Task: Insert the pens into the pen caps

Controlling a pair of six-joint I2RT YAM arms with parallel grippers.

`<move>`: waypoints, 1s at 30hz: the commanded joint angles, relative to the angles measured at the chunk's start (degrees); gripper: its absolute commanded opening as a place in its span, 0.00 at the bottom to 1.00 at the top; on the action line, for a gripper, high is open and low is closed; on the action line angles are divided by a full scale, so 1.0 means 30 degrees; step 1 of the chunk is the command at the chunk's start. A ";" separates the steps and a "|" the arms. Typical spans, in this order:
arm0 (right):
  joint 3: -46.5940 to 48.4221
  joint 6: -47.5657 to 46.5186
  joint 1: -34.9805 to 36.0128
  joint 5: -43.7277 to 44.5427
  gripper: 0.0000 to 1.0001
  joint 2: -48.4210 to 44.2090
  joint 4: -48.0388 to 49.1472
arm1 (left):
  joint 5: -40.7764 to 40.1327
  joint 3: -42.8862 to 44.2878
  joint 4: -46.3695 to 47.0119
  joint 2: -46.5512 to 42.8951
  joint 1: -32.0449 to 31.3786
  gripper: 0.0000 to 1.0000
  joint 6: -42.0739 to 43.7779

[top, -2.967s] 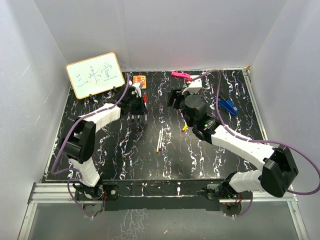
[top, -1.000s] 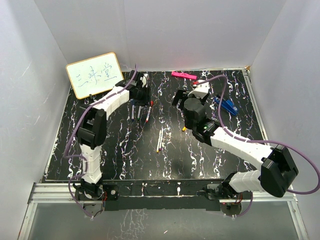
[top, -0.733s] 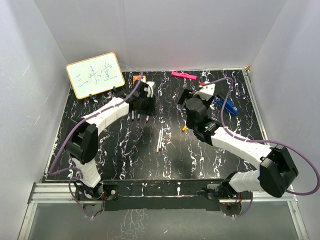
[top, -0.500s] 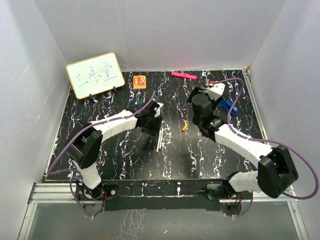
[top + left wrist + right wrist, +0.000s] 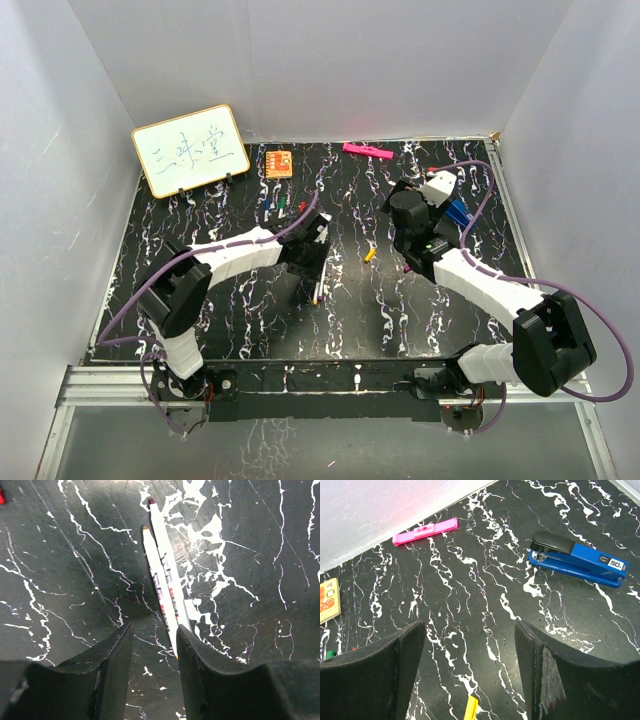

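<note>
Two white-barrelled pens (image 5: 162, 582) lie side by side on the black marbled table, also seen in the top view (image 5: 318, 283). My left gripper (image 5: 154, 630) is open and empty just above their near ends, and the right finger (image 5: 192, 655) covers the end of one pen. In the top view it (image 5: 308, 268) is at the table's middle. A yellow cap (image 5: 471, 707) lies below my right gripper (image 5: 469, 630), which is open, empty and raised; the cap also shows in the top view (image 5: 369, 255). Several small coloured caps (image 5: 282, 206) lie behind the left arm.
A blue stapler (image 5: 580, 560) lies to the right, a flat pink bar (image 5: 425, 530) at the back wall, an orange card (image 5: 279, 162) at the back left. A whiteboard (image 5: 190, 150) leans in the back left corner. White walls close the table in.
My left gripper has swung from the back cluster of caps forward and right to the two pens at the middle. My right gripper has moved right, away from the middle.
</note>
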 commanded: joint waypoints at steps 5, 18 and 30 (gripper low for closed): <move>0.0254 0.0272 0.0006 -0.0582 0.70 -0.0148 0.0375 | -0.0967 0.0605 0.0151 0.0723 -0.0360 0.39 -0.0527; 0.0306 0.0360 0.0004 -0.1000 0.70 -0.0018 0.0382 | -0.1224 0.0606 0.0122 0.1159 -0.0390 0.39 -0.0527; 0.0317 0.0420 0.0002 -0.1154 0.70 0.0026 0.0339 | -0.0961 0.0589 -0.0133 0.1496 -0.0476 0.38 -0.0468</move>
